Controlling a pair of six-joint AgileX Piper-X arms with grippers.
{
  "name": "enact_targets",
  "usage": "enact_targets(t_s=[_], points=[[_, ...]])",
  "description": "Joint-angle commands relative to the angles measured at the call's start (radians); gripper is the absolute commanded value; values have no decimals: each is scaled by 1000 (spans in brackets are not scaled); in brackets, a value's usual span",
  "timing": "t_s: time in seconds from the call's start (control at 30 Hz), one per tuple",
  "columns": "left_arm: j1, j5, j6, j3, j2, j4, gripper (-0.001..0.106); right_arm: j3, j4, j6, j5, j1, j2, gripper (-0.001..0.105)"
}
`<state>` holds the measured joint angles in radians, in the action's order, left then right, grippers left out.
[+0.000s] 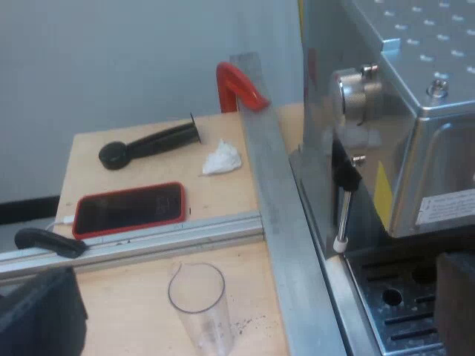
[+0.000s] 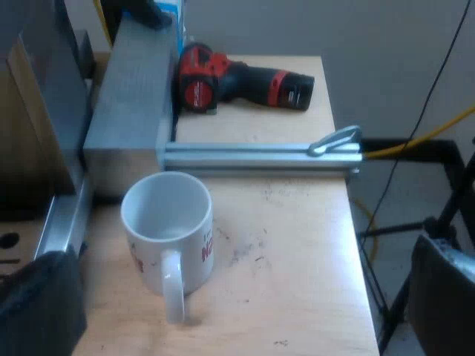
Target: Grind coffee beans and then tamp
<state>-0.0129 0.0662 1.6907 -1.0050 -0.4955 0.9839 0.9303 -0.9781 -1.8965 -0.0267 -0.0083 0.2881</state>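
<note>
Left claw (image 1: 245, 297) open, empty, near measuring glass (image 1: 199, 305) beside espresso machine (image 1: 401, 141); right claw (image 2: 241, 282) open, empty, near mug (image 2: 167, 222) on tabletop (image 2: 297, 259).

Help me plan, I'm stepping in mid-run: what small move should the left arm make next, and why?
Probably turn the left gripper toward the front of the espresso machine: grinding comes first, the gripper is open and empty, and the tamper lies on its side beyond the rail.
</note>
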Motion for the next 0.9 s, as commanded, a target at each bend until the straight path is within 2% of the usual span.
enact_targets(t_s=[0.03, 0.13, 0.33, 0.43, 0.53, 0.63, 0.77, 0.9], points=[[-4, -10, -20, 72, 188, -4, 98, -24, 1, -14, 9, -7, -110, 90], [-4, -10, -71, 115, 300, 41, 98, -51, 1, -11, 9, -7, -178, 90], [-4, -10, -75, 167, 503, 137, 98, -124, -1, 31, 9, -7, -348, 90], [-4, -10, -73, 174, 594, 212, 98, -124, -80, 60, 6, -7, -335, 90], [-4, -10, -73, 174, 656, 300, 98, -147, -97, 60, 55, -4, -344, 90], [1, -11, -66, 156, 646, 430, 98, -155, -103, 60, 55, -4, -344, 90], [1, -13, -63, 163, 649, 428, 98, -167, -87, 60, 55, -4, -344, 90], [1, -17, -21, 180, 649, 347, 98, -199, -46, 52, 55, -4, -341, 90]])
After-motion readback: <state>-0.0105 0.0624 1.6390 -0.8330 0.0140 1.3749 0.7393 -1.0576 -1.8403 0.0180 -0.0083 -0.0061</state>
